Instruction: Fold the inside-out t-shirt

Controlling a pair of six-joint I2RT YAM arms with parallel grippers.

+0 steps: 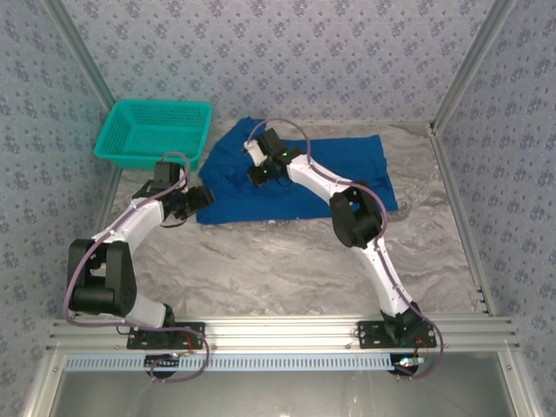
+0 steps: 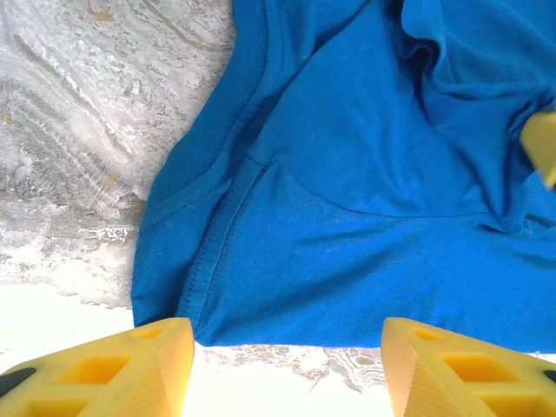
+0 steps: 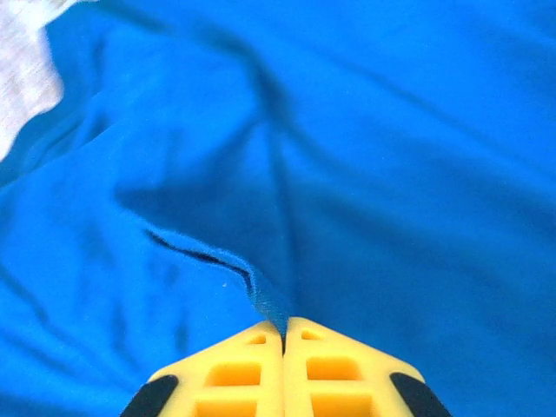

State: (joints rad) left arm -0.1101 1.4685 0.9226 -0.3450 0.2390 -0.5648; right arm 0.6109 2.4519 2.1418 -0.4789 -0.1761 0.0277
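Observation:
The inside-out t-shirt (image 1: 347, 169) is royal blue and lies spread on the marble table at the back centre. My right gripper (image 1: 255, 174) is over the shirt's left part. In the right wrist view its yellow jaws (image 3: 284, 334) are shut on a raised fold of the shirt (image 3: 391, 174), and a hemmed edge runs into the pinch. My left gripper (image 1: 207, 198) sits at the shirt's near-left corner. The left wrist view shows it open (image 2: 287, 369), just short of the shirt's edge (image 2: 347, 217), with bare table between its fingers (image 2: 148, 365).
A teal mesh basket (image 1: 152, 130) stands at the back left, close to the shirt. Metal frame posts and patterned walls enclose the marble table (image 1: 278, 269). One yellow finger of the right gripper (image 2: 543, 148) shows at the right edge of the left wrist view.

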